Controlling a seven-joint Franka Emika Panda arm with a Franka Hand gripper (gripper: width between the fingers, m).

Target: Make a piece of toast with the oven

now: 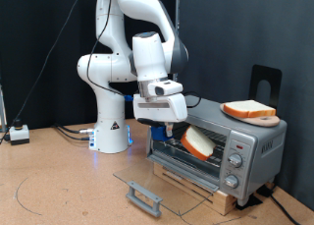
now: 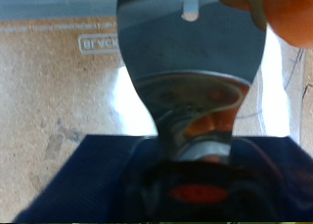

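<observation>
Dropped-open glass oven door (image 1: 157, 189) nearest; gripper (image 1: 173, 130) pinching metal tool beside cream bread slice (image 1: 199, 141) at silver toaster oven (image 1: 221, 146) mouth, tilted: risk snagging rack.

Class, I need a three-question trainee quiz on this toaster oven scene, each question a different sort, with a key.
1. True or false: the oven door hangs open.
2. Where is the second slice? A) on the oven's top B) on the floor C) in the pincer
3. Fill in: the pincer is at the oven's mouth beside the piece of toast, which sits tilted in the ____.

Key: 1 true; 2 A; 3 oven.
</observation>
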